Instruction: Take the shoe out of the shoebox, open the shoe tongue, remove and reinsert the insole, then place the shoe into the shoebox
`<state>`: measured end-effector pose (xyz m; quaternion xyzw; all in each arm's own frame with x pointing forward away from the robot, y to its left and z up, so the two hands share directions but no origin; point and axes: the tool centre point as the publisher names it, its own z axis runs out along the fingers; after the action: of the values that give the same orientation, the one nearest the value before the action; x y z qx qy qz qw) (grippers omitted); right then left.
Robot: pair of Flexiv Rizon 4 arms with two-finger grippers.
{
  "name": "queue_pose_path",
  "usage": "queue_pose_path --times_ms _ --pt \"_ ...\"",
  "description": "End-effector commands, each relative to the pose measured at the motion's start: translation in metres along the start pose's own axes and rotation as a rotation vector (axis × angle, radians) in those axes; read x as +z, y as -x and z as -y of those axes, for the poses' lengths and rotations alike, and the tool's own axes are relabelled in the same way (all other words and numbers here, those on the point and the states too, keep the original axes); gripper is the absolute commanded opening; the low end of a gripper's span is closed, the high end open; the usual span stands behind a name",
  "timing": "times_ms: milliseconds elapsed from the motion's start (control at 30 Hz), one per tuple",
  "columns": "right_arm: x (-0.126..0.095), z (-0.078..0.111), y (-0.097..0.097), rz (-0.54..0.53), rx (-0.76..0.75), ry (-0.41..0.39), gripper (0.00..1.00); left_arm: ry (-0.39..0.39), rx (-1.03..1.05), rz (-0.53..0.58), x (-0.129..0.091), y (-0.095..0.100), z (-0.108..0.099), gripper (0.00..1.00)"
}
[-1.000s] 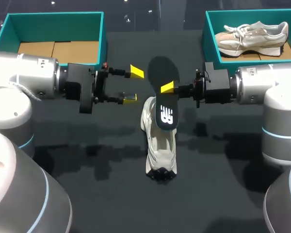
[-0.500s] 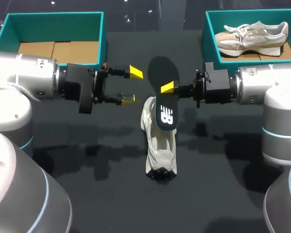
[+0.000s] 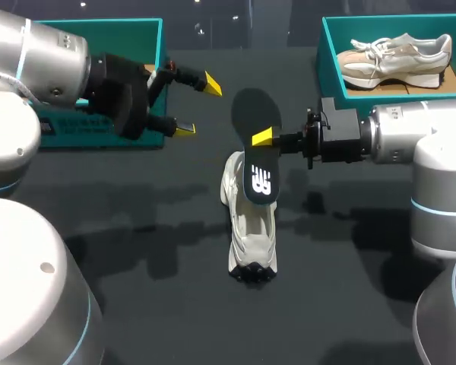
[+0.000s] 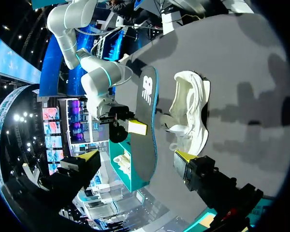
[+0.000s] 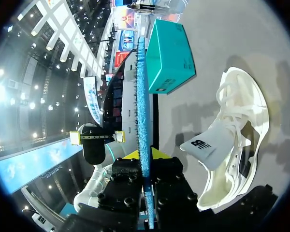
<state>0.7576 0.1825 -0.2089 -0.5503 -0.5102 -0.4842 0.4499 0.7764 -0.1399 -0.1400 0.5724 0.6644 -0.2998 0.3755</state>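
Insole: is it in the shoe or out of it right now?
Out. The right pincer grips the insole by its edge, and both wrist views show it held beside the white shoe, not inside it.

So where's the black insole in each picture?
Head view: the insole stands in the middle, overlapping the white shoe, pinched by the right tool.
Left wrist view: insole ahead of the left tool, beside the white shoe.
Right wrist view: edge-on, a thin blue strip in the right tool's grip.
Shared landmark: the white shoe, in all three.
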Motion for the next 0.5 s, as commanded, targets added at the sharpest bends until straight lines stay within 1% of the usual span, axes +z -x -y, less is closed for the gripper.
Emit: queue_pose_path --times_ms 33,100,167,233,267,333,367,433,467,500 --pt "0.001 0.000 0.000 0.005 0.001 0.000 0.00 0.010 -0.002 -0.095 -0.001 0.004 0.004 1.00" --pt "0.001 0.000 0.000 0.005 0.001 0.000 0.00 0.010 -0.002 -0.095 -0.001 0.004 0.004 1.00" --pt "0.001 0.000 0.000 0.005 0.001 0.000 0.00 -0.018 0.008 -0.106 -0.006 0.015 -0.006 1.00" --pt "0.001 0.000 0.000 0.005 0.001 0.000 0.00 -0.067 0.030 -0.121 -0.012 0.026 -0.017 1.00" --pt "0.001 0.000 0.000 0.005 0.001 0.000 0.00 -0.076 0.029 -0.157 -0.014 0.031 -0.022 1.00" --pt "0.001 0.000 0.000 0.005 0.001 0.000 0.00 -0.124 0.058 -0.194 -0.014 0.040 -0.030 1.00" --pt "0.001 0.000 0.000 0.005 0.001 0.000 0.00 -0.122 0.065 -0.242 -0.013 0.045 -0.034 1.00" --pt "0.001 0.000 0.000 0.005 0.001 0.000 0.00 -0.160 0.086 -0.308 -0.011 0.052 -0.038 1.00" --pt "0.001 0.000 0.000 0.005 0.001 0.000 0.00 -0.160 0.084 -0.373 -0.008 0.055 -0.041 1.00" --pt "0.001 0.000 0.000 0.005 0.001 0.000 0.00 -0.173 0.091 -0.410 -0.005 0.058 -0.043 1.00"
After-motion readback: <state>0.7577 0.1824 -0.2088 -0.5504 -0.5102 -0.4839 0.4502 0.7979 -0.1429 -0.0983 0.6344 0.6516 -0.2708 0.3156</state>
